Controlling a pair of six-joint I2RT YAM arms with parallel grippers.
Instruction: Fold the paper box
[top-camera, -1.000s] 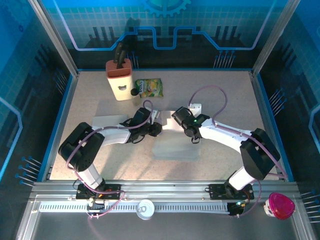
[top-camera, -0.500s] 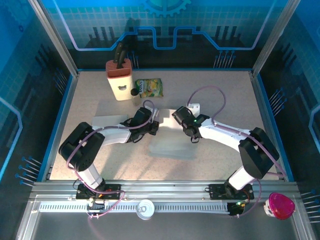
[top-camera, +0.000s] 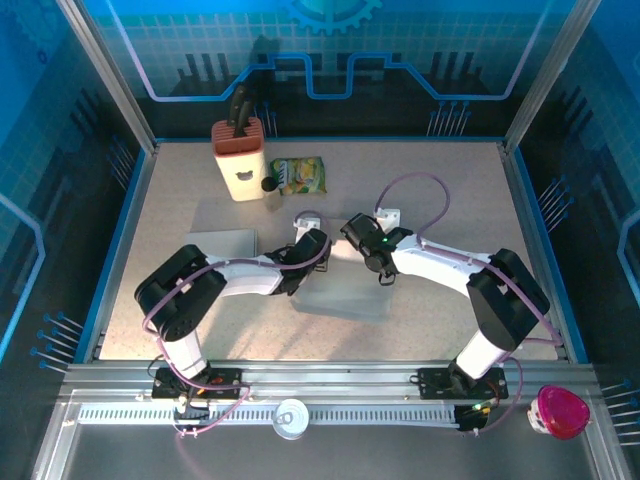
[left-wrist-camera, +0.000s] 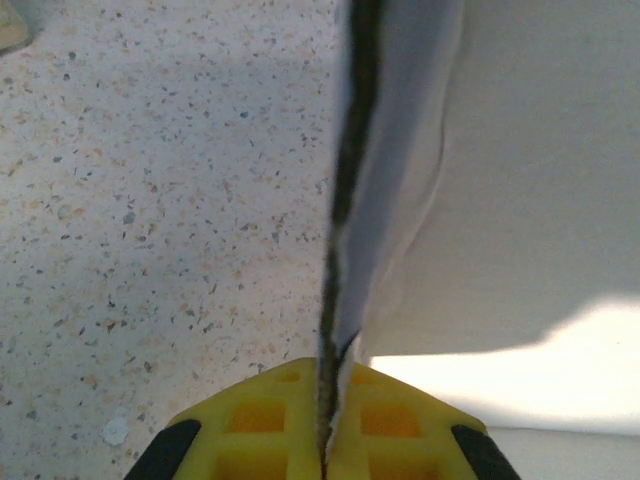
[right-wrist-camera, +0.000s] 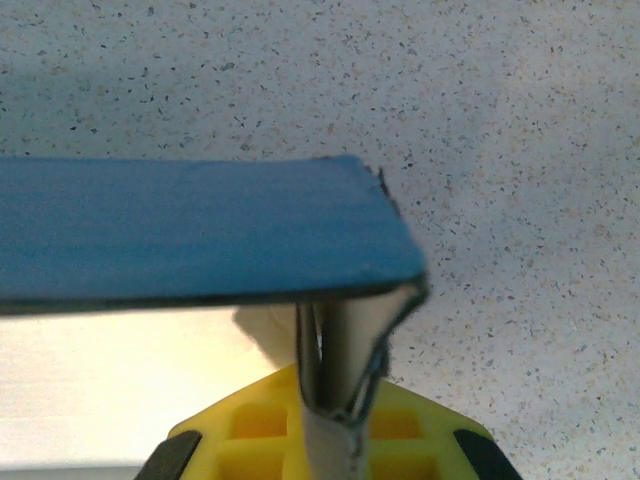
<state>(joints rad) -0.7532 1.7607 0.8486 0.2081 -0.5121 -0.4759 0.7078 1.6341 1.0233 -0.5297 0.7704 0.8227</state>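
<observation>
The paper box (top-camera: 335, 254) rests on the table between both arms at mid table. My left gripper (top-camera: 318, 247) is shut on a thin edge of it. In the left wrist view that edge runs straight up from the yellow fingers (left-wrist-camera: 270, 430), with a white panel (left-wrist-camera: 530, 180) to the right. My right gripper (top-camera: 353, 234) is shut on a folded wall (right-wrist-camera: 340, 370) of the box. A blue flap (right-wrist-camera: 200, 225) lies across just above that wall.
A knife block (top-camera: 240, 160) and a green snack bag (top-camera: 298, 176) stand at the back left. A flat grey sheet (top-camera: 220, 243) lies left of the arms. A can (top-camera: 291, 417) and a pink container (top-camera: 560, 411) sit on the near rail.
My left gripper has closed on the box's edge. The box has shifted slightly left. The right arm has barely moved.
</observation>
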